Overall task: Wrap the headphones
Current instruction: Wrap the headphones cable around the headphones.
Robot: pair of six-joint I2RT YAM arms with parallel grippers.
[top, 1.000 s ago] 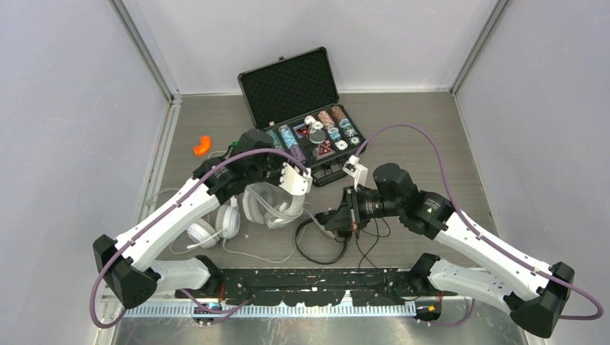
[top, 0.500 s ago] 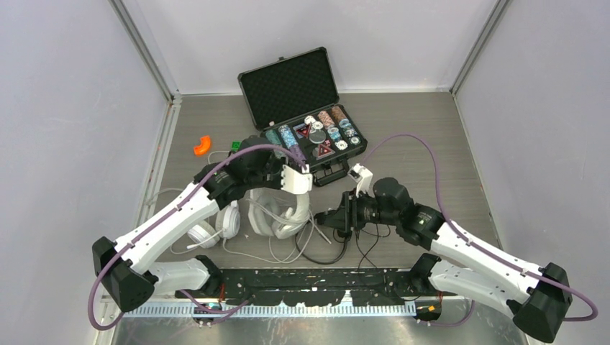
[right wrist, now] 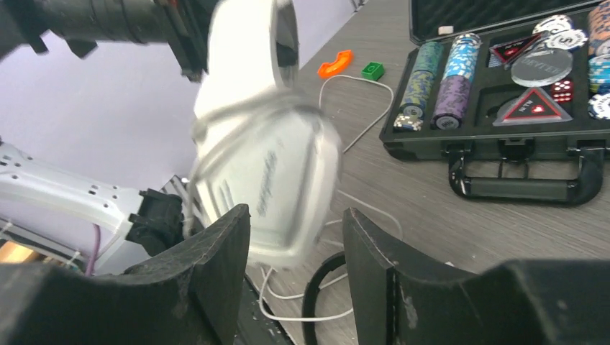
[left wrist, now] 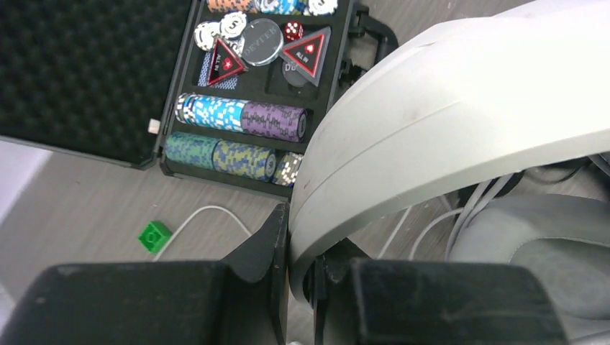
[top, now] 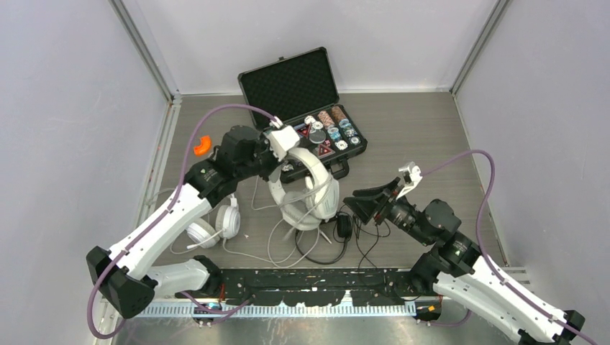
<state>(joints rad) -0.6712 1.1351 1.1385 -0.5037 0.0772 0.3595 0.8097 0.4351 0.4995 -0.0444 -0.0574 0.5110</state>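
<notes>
My left gripper (top: 288,152) is shut on the headband (left wrist: 446,108) of the bulky white-grey headphones (top: 308,194). It holds them above the table, cups hanging down and their pale cord (top: 277,233) trailing to the surface. My right gripper (top: 360,203) is open with nothing between its fingers, just right of the hanging cup (right wrist: 273,180). The slim black headphones (top: 324,248) lie on the table below, with a tangle of black cord. At the left, flat on the table, is the white round-cup pair (top: 216,224).
An open black case of poker chips (top: 316,129) stands behind the lifted headphones. An orange piece (top: 202,145) and a small green block (left wrist: 154,236) lie at the back left. A black rail (top: 316,279) runs along the near edge.
The left arm has kept the white-grey headphones above the table and turned them. The right gripper has opened and drawn back to the right.
</notes>
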